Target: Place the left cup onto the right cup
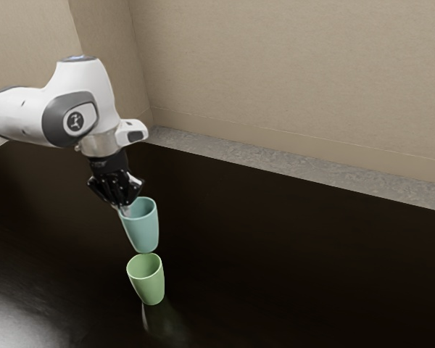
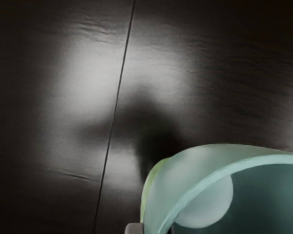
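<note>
Exterior view up, and the claw (image 1: 125, 206) is clamped narrow on the rim of the teal cup (image 1: 141, 225), which hangs in the air, clear of the dark desk (image 1: 312, 261). Directly below it, standing on the desk, waits the green cup (image 1: 146, 279). The teal cup's base sits just above the green rim, and I judge the two are apart, though the gap is slim.

So the pick and the lift look done, and the carry looks all but done. What's left, by my reading, is the last descent into the green cup and the release.

Now orientation. The teal cup is mouth-up, its opening facing the claw. Its long axis is near vertical with a slight lean, the rim toward the exterior view's left and the base toward the exterior view's right. The green cup shows much the same lean, so the two axes look roughly parallel.

Over on the wrist view, the teal cup (image 2: 224, 190) looms right under the hand, its hollow open to the camera. A pale green sliver (image 2: 147, 195) peeks out beside it, likely the green cup beneath.
</note>
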`<state>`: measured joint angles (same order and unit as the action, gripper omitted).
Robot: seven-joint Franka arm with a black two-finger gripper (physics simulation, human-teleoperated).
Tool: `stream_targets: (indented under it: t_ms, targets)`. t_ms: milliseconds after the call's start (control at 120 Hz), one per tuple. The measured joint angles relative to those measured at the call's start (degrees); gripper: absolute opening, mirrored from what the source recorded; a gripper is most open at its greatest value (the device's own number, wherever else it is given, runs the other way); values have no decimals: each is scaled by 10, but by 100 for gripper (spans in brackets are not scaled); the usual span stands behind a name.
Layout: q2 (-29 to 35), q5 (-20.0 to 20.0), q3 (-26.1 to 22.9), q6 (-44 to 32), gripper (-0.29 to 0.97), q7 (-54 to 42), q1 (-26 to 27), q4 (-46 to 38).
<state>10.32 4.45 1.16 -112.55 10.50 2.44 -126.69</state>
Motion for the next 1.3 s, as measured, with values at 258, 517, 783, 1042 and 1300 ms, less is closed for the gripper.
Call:
stream_targets:
  t_ms: [258, 517, 783, 1042, 1300]
  targets:
    - [16, 10, 0, -3, -11, 26, -6, -27]
    - [29, 16, -6, -5, -11, 47, -7, -46]
    - [37, 23, -14, -5, -11, 65, -11, -60]
    - [38, 31, -16, -7, -11, 77, -11, -68]
    - [32, 33, -15, -20, -11, 85, -11, -75]
